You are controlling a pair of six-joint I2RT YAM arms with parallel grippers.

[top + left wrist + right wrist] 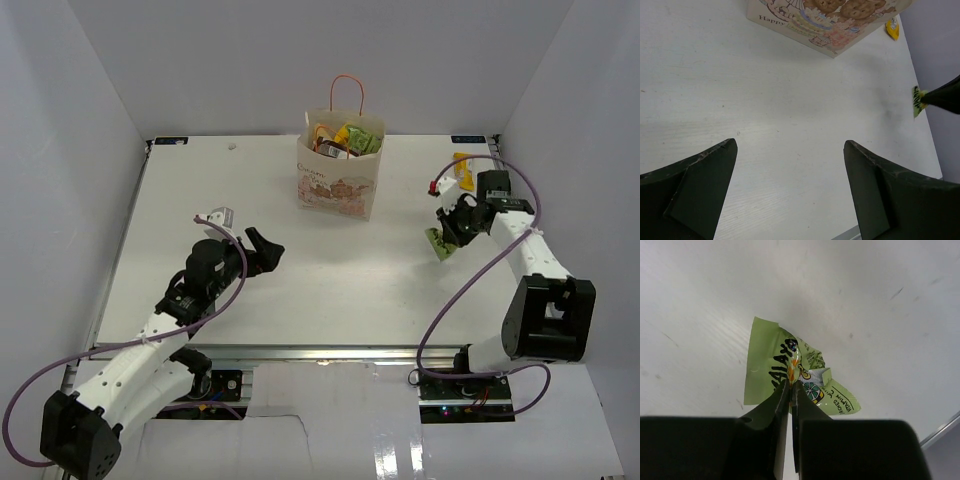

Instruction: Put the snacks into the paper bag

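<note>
The cream paper bag (338, 180) with orange loop handles stands upright at the back middle of the table, with several snack packets showing in its mouth; its printed front also shows in the left wrist view (830, 20). My right gripper (446, 238) is shut on a green snack packet (770, 375), pinching a fold of it just above the table at the right. A yellow pouch (462, 170) lies at the back right, also seen in the left wrist view (893, 28). My left gripper (262, 250) is open and empty, well above the table in front of the bag.
White walls close in the table on the left, back and right. A small red-tipped part of my right gripper shows next to the yellow pouch. The table's front edge has a metal rail (330, 352).
</note>
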